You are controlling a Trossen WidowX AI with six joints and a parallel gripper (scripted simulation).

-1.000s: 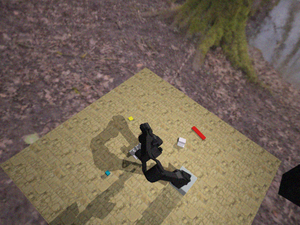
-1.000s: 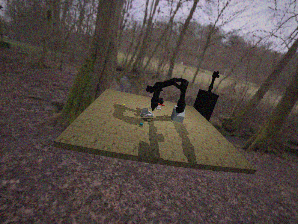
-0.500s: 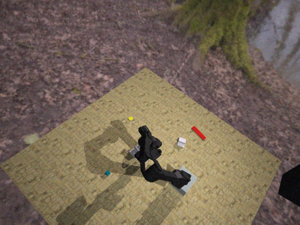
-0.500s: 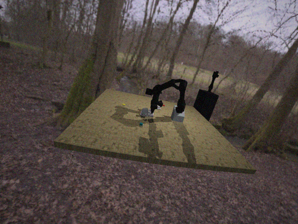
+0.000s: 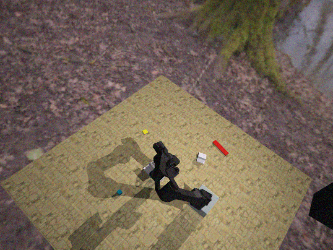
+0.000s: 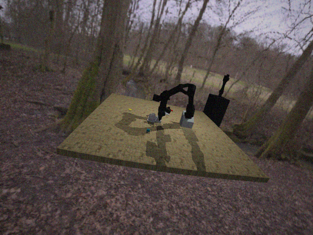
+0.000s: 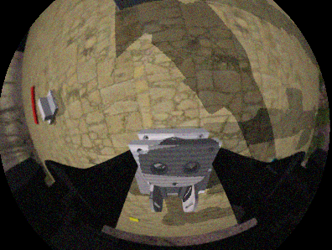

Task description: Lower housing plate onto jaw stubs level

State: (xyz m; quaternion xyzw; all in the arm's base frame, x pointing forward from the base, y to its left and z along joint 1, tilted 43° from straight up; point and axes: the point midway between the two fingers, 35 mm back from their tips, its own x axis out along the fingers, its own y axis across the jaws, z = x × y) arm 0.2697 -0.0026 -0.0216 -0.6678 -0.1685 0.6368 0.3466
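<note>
The grey housing plate (image 7: pixel 176 156) with two large holes sits between my fingers in the wrist view. My gripper (image 7: pixel 173 149) (image 6: pixel 159 119) is shut on it, one black finger at each side edge. The light base (image 7: pixel 172 132) shows behind and beneath the plate. Two jaw tips, the left one (image 7: pixel 157 200) and the right one (image 7: pixel 189 201), stick out past the plate's outer edge. The plate hides the pins and stubs, so I cannot tell whether it touches them or is level. The top view shows only grey parts (image 5: pixel 149 167) beside the arm.
A small white-grey block (image 5: pixel 201 157) (image 7: pixel 48 106) stands near a red bar (image 5: pixel 220 147) (image 7: pixel 33 101). A yellow piece (image 5: pixel 145 131) (image 6: pixel 129 109) (image 7: pixel 133 219) lies on the outer side. A teal cube (image 5: pixel 119 192) (image 6: pixel 148 130) lies to the other side. The arm stands on a pale blue-grey pedestal (image 5: pixel 214 200) (image 6: pixel 186 123).
</note>
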